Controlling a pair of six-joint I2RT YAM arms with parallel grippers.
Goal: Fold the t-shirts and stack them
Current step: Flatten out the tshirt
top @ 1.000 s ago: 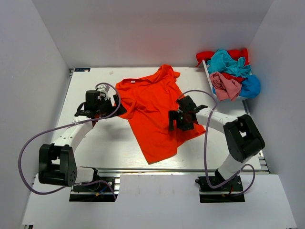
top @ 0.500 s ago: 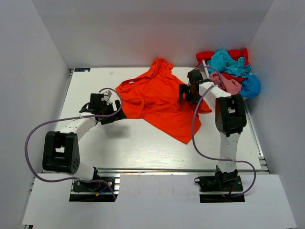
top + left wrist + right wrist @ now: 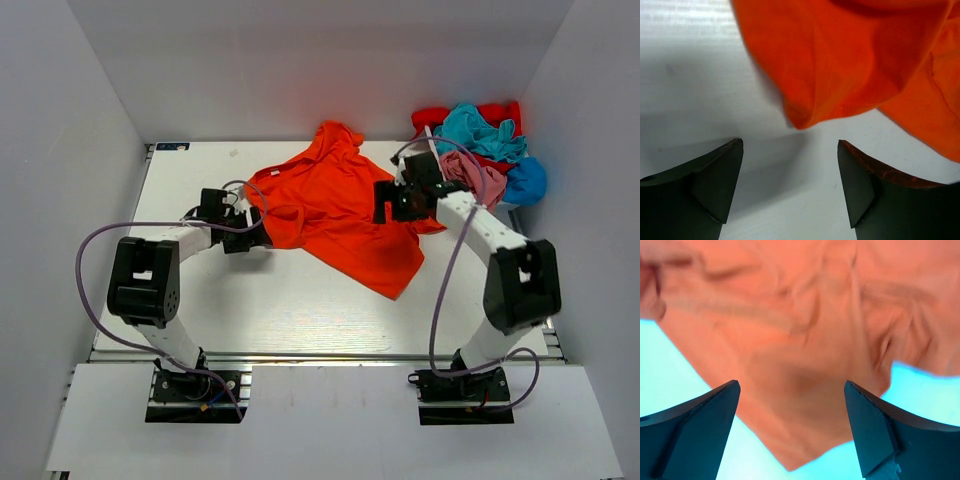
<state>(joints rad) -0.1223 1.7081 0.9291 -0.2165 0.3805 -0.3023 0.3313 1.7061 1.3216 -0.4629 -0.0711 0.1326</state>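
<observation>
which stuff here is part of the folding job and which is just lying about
Part of the job:
- orange shirt, rumpled on the table
- heap of shirts (teal, pink, red, blue) at the far right corner
- left end effector and right end effector, both open

Just there:
- table
- purple cables on the arms
</observation>
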